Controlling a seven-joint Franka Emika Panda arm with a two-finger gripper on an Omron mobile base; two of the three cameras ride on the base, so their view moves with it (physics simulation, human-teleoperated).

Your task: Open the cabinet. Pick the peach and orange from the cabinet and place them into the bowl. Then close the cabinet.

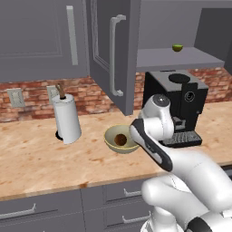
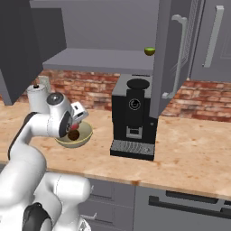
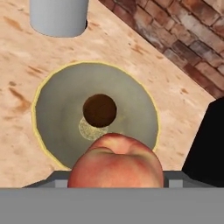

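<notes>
Peach point(image 3: 116, 162), round, blush-skinned, clamped in tool point(image 3: 116, 181), above shallow bowl point(image 3: 52, 109) holding orange point(image 3: 99, 110)

Matt bowl point(image 3: 52, 109), mottled wood-look counter point(image 3: 17, 61)

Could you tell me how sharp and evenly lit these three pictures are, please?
Left base view: flat even light, a black base under the paper-towel roll. Right base view: crisp, no glare on the coffee machine. Hand view: the peach looms large and soft-edged, the orange looks nearly black in the bowl.
</notes>
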